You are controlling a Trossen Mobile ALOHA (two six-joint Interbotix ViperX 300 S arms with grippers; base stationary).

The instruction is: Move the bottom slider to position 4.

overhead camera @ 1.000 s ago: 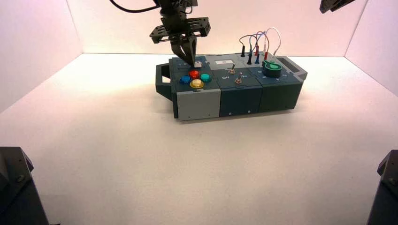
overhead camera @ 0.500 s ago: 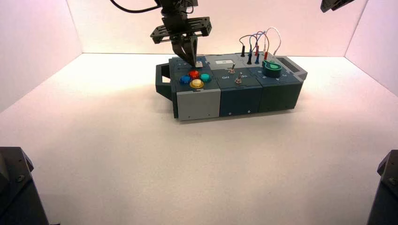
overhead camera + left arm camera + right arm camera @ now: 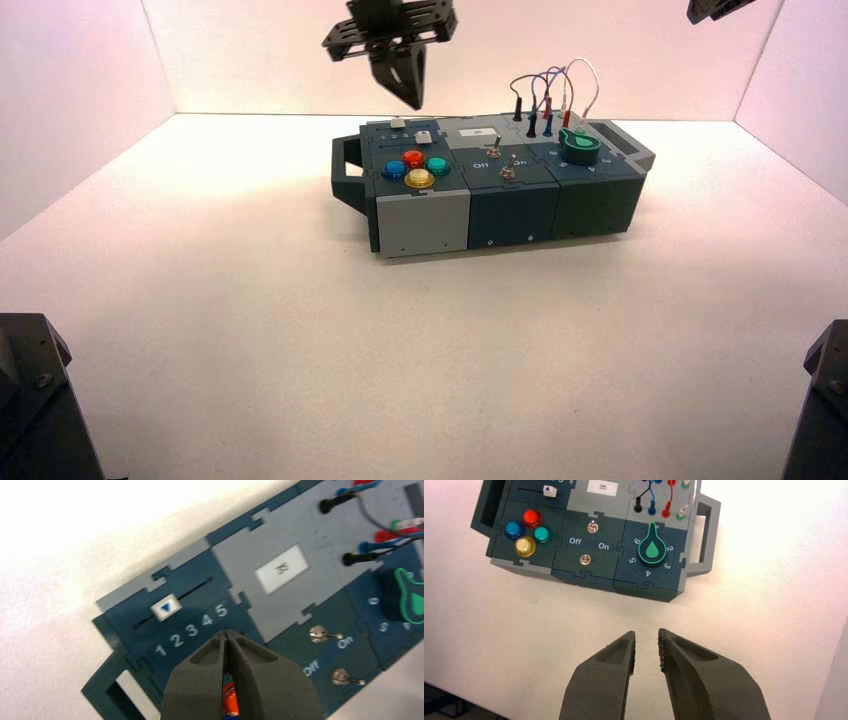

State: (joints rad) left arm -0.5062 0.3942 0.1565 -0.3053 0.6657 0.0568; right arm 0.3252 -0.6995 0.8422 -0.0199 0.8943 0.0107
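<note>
Clenched black metal left claw (image 3: pixel 416 106) hovers above the square white bottom slider (image 3: pixel 423 138), likely sparing its setting, spread right claw (image 3: pixel 647 632) rightward

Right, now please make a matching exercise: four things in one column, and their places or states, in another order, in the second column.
Column one:
1. Left gripper
2. Right gripper
3. Yellow button
4. Green knob

Column two:
A. nearest the box's front edge among the four round buttons
B. jaws apart, away from the box
C. on the right part of the box, pointer toward the wires' side
D. above the box's left part, jaws shut

Pairs: 1-D; 2-B; 3-A; 4-C
</note>
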